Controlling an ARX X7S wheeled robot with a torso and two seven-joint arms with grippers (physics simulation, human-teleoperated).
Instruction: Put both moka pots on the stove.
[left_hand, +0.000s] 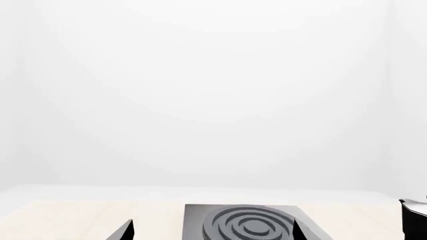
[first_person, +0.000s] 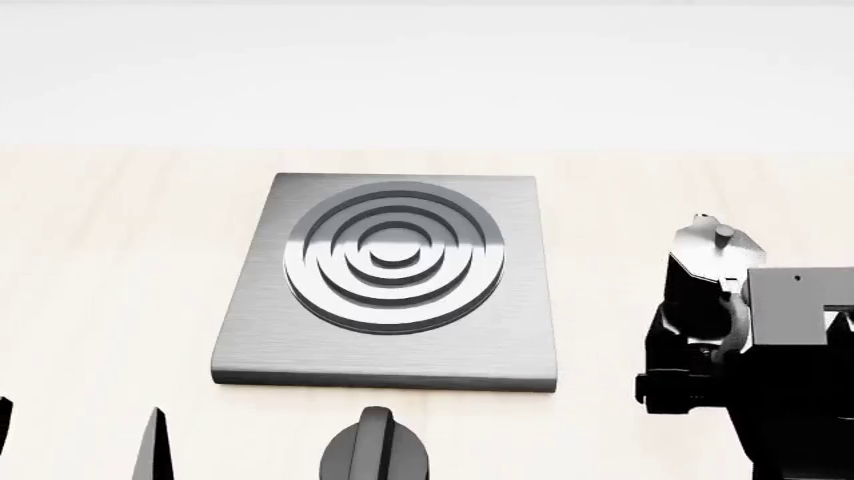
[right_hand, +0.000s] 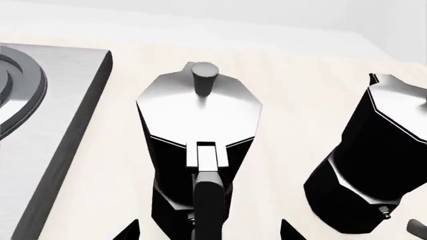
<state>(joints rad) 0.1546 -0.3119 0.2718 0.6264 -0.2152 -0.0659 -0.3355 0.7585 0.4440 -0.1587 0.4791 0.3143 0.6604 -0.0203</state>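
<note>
The stove (first_person: 387, 280) is a grey square plate with a ringed burner in mid-table. One moka pot (right_hand: 197, 150) stands upright on the table to the right of the stove, and its silvery lid shows in the head view (first_person: 703, 245). The second moka pot (right_hand: 373, 170) stands just right of the first, hidden behind my right arm in the head view. My right gripper (right_hand: 208, 232) is open, with its fingertips either side of the first pot's handle and not touching it. My left gripper (left_hand: 211, 232) is open and empty, near the stove's front-left side (left_hand: 253, 225).
A round black dial knob (first_person: 376, 450) sits on the table just in front of the stove. My right arm's wrist block (first_person: 801, 320) fills the right edge. The pale wooden table (first_person: 107, 250) ends at a white wall behind.
</note>
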